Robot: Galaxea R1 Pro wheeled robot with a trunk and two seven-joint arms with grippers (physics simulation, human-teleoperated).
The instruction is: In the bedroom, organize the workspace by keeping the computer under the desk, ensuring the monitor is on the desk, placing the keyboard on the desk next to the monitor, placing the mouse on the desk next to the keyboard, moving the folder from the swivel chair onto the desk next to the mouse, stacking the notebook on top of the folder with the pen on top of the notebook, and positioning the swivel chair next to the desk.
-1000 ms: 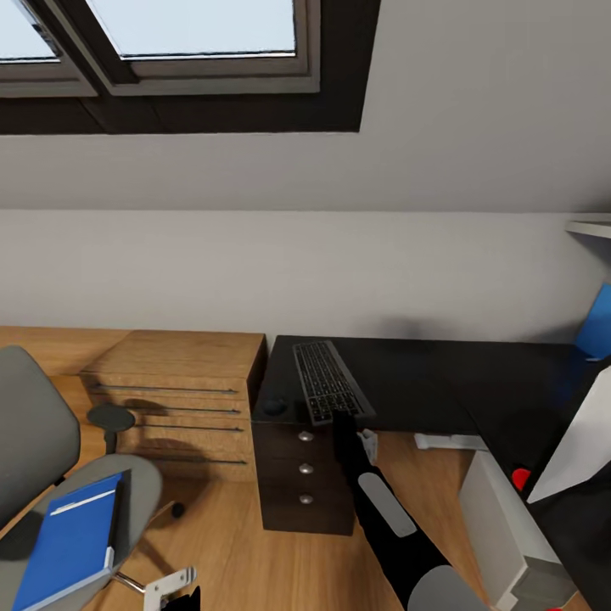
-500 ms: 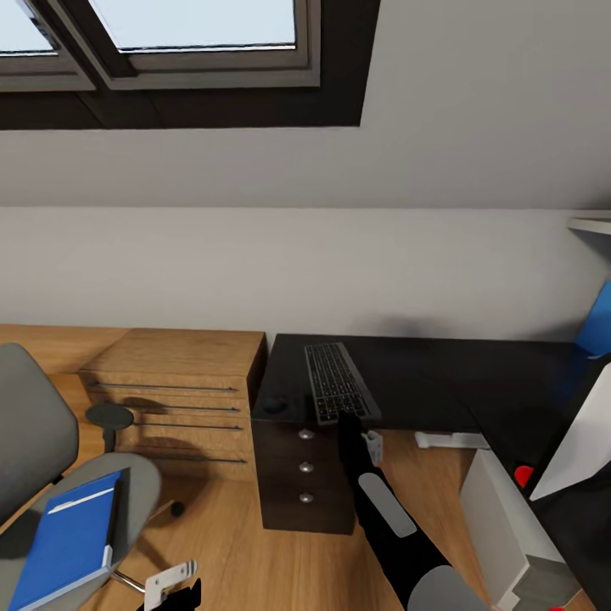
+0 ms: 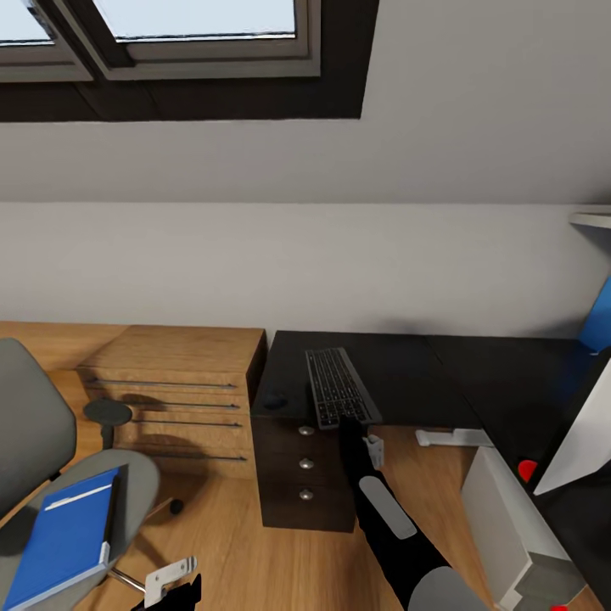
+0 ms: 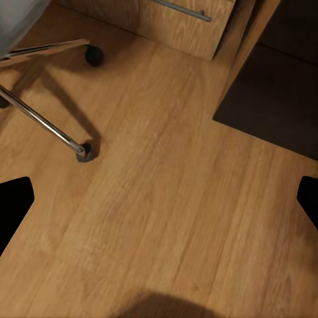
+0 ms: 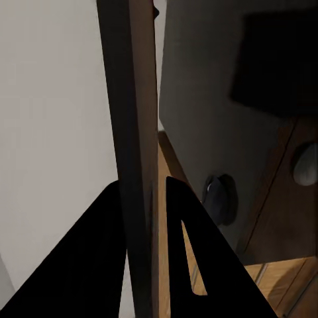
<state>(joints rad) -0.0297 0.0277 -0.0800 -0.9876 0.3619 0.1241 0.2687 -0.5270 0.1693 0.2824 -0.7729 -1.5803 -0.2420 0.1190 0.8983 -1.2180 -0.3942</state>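
Right wrist view shows the right gripper (image 5: 142,218) with its two fingers (image 5: 106,252) pinching the keyboard (image 5: 136,132) edge between them. It is held clear of the desk (image 3: 407,373). Next job: carry it toward the monitor (image 3: 585,433).

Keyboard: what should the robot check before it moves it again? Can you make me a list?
1. Right gripper shut on the keyboard: ok.
2. Keyboard next to the monitor: not ok, it is held far from it above the desk.
3. Mouse out of the way: ok, it sits on the keyboard's other side.
4. Left gripper free: ok, open above the floor.
5. Folder on the desk: not ok, it lies on the swivel chair.
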